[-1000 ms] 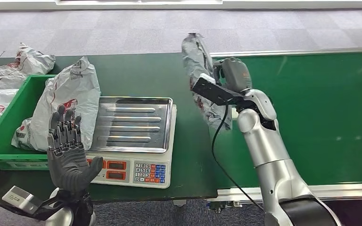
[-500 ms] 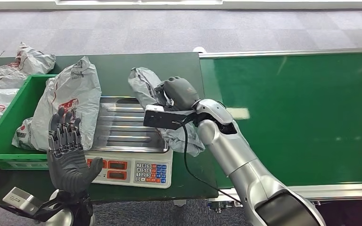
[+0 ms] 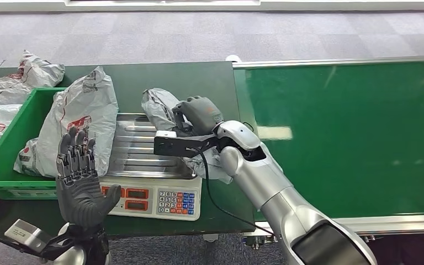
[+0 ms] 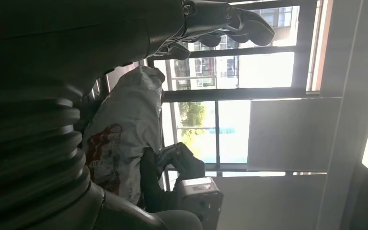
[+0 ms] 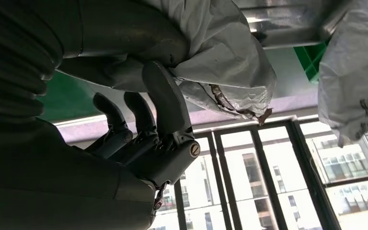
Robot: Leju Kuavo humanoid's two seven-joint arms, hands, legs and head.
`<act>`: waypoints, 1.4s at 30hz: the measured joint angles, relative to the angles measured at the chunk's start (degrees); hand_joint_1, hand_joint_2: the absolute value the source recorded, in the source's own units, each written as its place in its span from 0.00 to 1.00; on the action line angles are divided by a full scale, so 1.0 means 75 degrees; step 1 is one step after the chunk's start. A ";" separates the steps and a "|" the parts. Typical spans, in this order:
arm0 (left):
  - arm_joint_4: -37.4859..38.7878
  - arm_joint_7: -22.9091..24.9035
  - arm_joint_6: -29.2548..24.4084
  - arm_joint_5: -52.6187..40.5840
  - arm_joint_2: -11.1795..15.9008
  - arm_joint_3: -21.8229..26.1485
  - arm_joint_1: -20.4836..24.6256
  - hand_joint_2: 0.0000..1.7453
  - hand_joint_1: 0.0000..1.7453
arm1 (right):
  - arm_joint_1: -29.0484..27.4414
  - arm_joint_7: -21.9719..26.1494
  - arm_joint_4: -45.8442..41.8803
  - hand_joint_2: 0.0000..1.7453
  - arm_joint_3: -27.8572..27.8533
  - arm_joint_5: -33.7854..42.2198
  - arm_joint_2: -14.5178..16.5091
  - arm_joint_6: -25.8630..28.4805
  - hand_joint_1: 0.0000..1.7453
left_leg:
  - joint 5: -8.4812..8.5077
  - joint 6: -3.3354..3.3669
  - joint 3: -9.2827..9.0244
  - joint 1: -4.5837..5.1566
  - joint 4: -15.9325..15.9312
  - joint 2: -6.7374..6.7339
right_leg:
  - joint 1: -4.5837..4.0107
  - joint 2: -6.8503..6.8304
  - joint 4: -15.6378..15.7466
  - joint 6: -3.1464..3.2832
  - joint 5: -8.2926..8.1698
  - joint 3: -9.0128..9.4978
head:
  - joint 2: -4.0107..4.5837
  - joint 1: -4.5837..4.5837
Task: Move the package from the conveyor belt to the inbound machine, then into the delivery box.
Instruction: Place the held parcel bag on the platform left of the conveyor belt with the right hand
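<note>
Head view first: your right hand (image 3: 197, 115) grips a crumpled grey plastic package (image 3: 163, 106) and holds it over the far right corner of the scale (image 3: 153, 165), the inbound machine here. One end of the package juts past the hand toward the back of the table (image 3: 143, 74); the other end droops below the wrist at the steel tray's right edge. Whether it rests on the tray yet, you cannot tell. Your left hand (image 3: 79, 179) is raised, palm forward, fingers spread and holding nothing, in front of the scale's display. Behind it stands a green box (image 3: 11, 138) with a large white bag (image 3: 83, 118) leaning in it, and more bags lie beside it. The green conveyor belt (image 3: 353, 132) stretches to your right.

Left wrist view, turned on its side: your left hand (image 4: 220, 21) shows its fingers loosely extended around nothing. The white bag (image 4: 124, 129) with red print sits beyond it, windows behind.

Right wrist view, also turned: your right hand (image 5: 143, 129) has its thumb and fingers clamped around a fold of the package (image 5: 230, 62), which bunches and sags past the grip. The tray's edge (image 5: 287, 28) lies just beside it.

Judging by the wrinkles and droop, the package is light, soft and rather slick, with no stiff form. Hold it around the bulky middle, not a loose corner, or the film may slide out.
</note>
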State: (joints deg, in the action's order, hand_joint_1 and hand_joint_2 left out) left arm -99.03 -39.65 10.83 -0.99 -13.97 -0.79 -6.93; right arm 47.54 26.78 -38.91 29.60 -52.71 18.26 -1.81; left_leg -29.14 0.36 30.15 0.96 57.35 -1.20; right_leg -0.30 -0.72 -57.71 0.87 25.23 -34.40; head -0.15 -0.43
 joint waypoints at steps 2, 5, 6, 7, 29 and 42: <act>-0.0001 -0.0009 -0.0112 0.0022 -0.0006 0.0000 -0.0002 1.00 0.00 | 0.0067 -0.0154 0.0381 0.75 0.0287 0.0138 0.0107 0.0070 0.00 | 0.0000 0.0000 0.0000 -0.0001 0.0000 0.0000 | -0.0001 0.0000 0.0000 0.0000 0.0000 0.0000 | 0.0000 -0.0001; -0.0025 -0.0028 -0.0303 -0.0047 -0.0022 0.0000 -0.0001 1.00 0.00 | 0.0079 -0.0206 0.0728 0.00 0.0888 0.0783 0.0200 0.0208 0.00 | 0.0000 0.0000 0.0001 -0.0002 0.0000 0.0000 | -0.0002 -0.0001 0.0000 0.0001 0.0001 -0.0002 | 0.0000 -0.0001; -0.0046 -0.0035 -0.0364 -0.0095 -0.0029 0.0000 -0.0002 1.00 0.00 | 0.0081 -0.0198 0.0799 0.00 0.1066 0.1020 0.0220 0.0330 0.00 | 0.0000 0.0000 0.0002 -0.0002 0.0000 0.0000 | -0.0003 -0.0001 0.0000 0.0001 0.0001 -0.0002 | 0.0000 -0.0001; -0.0076 -0.0041 -0.0419 -0.0133 -0.0039 0.0000 -0.0007 1.00 0.00 | 0.0091 -0.0191 0.0848 0.00 0.1217 0.1235 0.0235 0.0478 0.00 | 0.0000 0.0000 0.0003 -0.0002 0.0000 0.0001 | -0.0002 -0.0001 0.0000 0.0001 0.0001 -0.0003 | 0.0000 0.0000; -0.0549 -0.0069 -0.0861 -0.0509 -0.0117 0.0025 -0.0342 1.00 0.00 | 0.0299 -0.0430 0.0832 0.00 0.0818 0.0745 0.0251 0.2380 0.00 | 0.0000 0.0000 0.0001 0.0000 0.0001 0.0000 | -0.0001 0.0000 0.0000 0.0001 0.0001 -0.0003 | 0.0000 -0.0001; -0.0335 0.0137 -0.1111 -0.1044 -0.0156 0.0029 -0.0372 1.00 0.00 | -0.2787 0.1428 -0.7575 1.00 -0.2228 0.0094 0.0321 0.5624 0.00 | -0.0025 0.0014 0.0002 0.0022 0.0003 0.0038 | 0.0004 -0.0047 0.0008 -0.0002 0.0026 0.0002 | 0.0000 0.0001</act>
State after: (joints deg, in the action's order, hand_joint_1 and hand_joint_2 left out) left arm -101.55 -38.62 2.50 -8.82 -15.14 -0.57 -9.73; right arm 26.63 37.48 -95.73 12.89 -52.00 20.67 40.38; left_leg -29.33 0.46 30.17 1.12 57.38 -0.91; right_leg -0.28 -1.07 -57.65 0.85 25.43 -34.38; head -0.15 -0.42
